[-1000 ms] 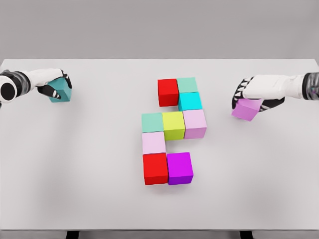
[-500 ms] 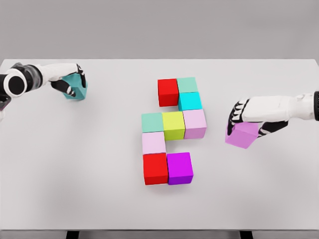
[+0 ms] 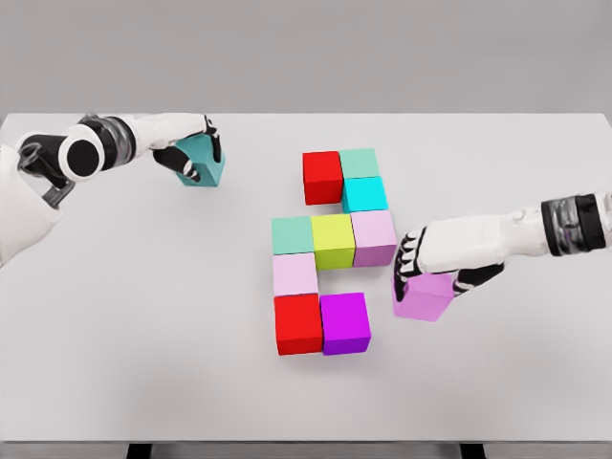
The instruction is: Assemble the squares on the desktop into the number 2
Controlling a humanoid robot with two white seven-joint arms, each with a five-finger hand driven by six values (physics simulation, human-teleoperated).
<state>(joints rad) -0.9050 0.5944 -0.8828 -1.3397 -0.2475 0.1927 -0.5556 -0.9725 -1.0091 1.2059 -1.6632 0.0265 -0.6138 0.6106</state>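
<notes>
— Where do the loose cubes sit?
— The left hand (image 3: 187, 145) is clamped on a teal cube (image 3: 203, 164), upper left of the block figure (image 3: 333, 251). The right hand (image 3: 435, 260) grips a violet cube (image 3: 424, 297) beside the figure's magenta cube (image 3: 345, 322).
— Materials?
— Matte, flat-coloured blocks on a pale surface (image 3: 143, 335). Fingers hide each held cube's top.

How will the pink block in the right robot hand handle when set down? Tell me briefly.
The pink block looks rigid, keeping crisp edges in the right robot hand. Its flat faces suggest it will sit, not roll. It is tilted now, so it may land on an edge first.
</notes>
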